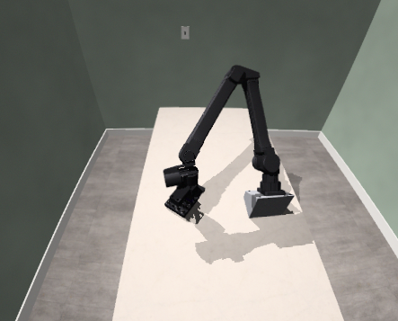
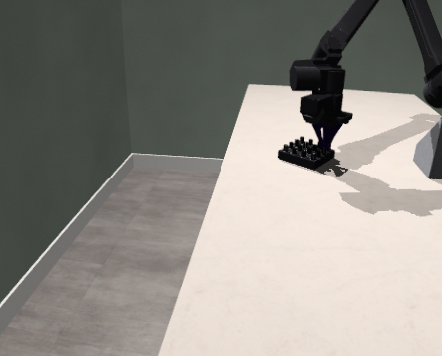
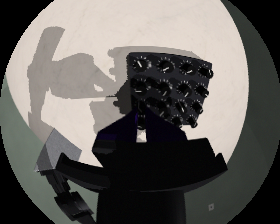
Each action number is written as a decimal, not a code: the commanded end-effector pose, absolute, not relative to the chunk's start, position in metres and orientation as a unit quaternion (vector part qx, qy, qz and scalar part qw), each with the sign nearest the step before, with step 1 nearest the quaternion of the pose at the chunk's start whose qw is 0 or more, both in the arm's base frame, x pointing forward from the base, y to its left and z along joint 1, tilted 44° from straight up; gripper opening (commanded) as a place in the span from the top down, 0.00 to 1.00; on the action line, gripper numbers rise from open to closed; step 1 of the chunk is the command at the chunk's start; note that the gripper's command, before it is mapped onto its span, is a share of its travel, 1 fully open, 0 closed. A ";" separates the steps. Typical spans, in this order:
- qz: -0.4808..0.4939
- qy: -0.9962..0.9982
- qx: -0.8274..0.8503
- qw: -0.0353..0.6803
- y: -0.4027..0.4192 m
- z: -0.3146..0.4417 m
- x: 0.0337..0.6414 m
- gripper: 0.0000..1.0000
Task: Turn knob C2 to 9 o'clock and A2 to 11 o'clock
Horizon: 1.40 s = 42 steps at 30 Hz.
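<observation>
The black knob box (image 1: pixel 175 209) (image 2: pixel 297 161) (image 3: pixel 176 57) stands on the table under the hand, its knobs in four lines of four. My gripper (image 2: pixel 324 146) (image 3: pixel 141 113) is nearly closed at the left edge line in the wrist view, shut on a knob second from the lower corner. By its place it appears to be A2; the fingers hide its line. On that reading, C2 (image 3: pixel 181 106) is two knobs to the right, with a slanting white line and clear of the fingers. The printed names and the socket cannot be made out.
The arm arches from its grey base (image 1: pixel 271 206) (image 3: pixel 57 150) over the pale table (image 1: pixel 209 288) (image 2: pixel 282 274). Neighbouring knobs stand close around the fingertips. The table's left edge lies a short way beyond the box in the top and exterior views.
</observation>
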<state>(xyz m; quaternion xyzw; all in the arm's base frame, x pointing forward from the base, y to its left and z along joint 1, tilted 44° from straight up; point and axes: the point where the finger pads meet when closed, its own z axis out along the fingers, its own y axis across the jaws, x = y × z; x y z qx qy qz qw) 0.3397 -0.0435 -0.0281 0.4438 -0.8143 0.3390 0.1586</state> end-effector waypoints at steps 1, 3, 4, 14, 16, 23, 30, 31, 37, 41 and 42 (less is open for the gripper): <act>0.334 -0.805 0.463 0.162 -0.044 -0.029 0.345 0.93; 0.333 -0.802 0.468 0.164 -0.044 -0.029 0.345 0.93; 0.332 -0.801 0.470 0.165 -0.044 -0.029 0.345 0.93; 0.330 -0.796 0.479 0.168 -0.044 -0.029 0.344 0.93; 0.330 -0.796 0.479 0.169 -0.044 -0.029 0.344 0.93; 0.330 -0.796 0.478 0.168 -0.044 -0.029 0.344 0.93; 0.330 -0.796 0.478 0.168 -0.044 -0.029 0.344 0.93; 0.330 -0.796 0.478 0.168 -0.044 -0.029 0.344 0.93; 0.331 -0.796 0.478 0.168 -0.044 -0.029 0.344 0.82; 0.331 -0.796 0.478 0.168 -0.044 -0.029 0.345 0.82; 0.331 -0.796 0.478 0.168 -0.044 -0.029 0.345 0.82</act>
